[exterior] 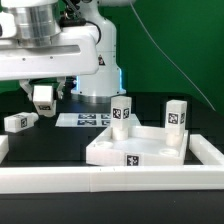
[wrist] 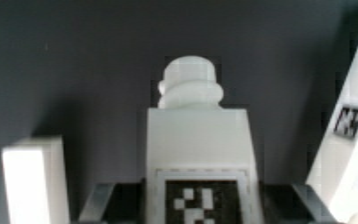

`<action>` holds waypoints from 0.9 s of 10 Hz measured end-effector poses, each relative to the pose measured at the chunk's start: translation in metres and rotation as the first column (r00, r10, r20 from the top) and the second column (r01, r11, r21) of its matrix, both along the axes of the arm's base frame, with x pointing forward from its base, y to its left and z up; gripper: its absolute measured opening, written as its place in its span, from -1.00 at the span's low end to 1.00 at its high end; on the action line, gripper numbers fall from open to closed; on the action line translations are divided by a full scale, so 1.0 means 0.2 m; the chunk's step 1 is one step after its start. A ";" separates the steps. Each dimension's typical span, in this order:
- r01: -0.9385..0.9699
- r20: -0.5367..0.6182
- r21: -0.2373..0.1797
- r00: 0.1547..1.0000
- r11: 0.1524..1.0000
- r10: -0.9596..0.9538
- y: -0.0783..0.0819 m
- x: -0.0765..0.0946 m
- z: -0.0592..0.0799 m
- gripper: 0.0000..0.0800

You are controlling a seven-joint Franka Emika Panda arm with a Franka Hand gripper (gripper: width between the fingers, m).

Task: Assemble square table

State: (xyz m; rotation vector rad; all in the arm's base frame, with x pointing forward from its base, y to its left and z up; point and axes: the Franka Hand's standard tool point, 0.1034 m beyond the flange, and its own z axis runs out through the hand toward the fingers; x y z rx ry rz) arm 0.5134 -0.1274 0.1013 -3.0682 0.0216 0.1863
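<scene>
Exterior view: the white robot arm (exterior: 60, 45) is cut off by the top edge; the long white plastic rail (exterior: 100, 182) runs out of both sides. Tags on the flat white marker board (exterior: 85, 119) are too small to read. Wrist view (blurred throughout): the short white plastic leg block (wrist: 197, 140) is cut off at its tagged end; a second white tagged part (wrist: 350, 125) is cropped by the edge and unidentifiable.

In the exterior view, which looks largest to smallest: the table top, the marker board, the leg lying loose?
1. table top, clearly the largest.
2. marker board, seen flat and farther back.
3. loose leg.
Board over leg is less sure, since their distance from the camera differs.
</scene>
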 end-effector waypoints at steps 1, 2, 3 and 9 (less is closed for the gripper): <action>-0.009 0.034 -0.004 0.999 1.000 0.009 0.03 0.04 0.02 -0.29; -0.025 0.124 -0.038 0.992 0.999 0.030 0.01 0.10 0.04 -0.29; -0.017 0.176 -0.056 0.984 0.998 0.027 -0.01 0.08 0.02 -0.29; -0.021 0.331 -0.123 0.942 0.992 0.061 0.04 0.18 0.06 -0.29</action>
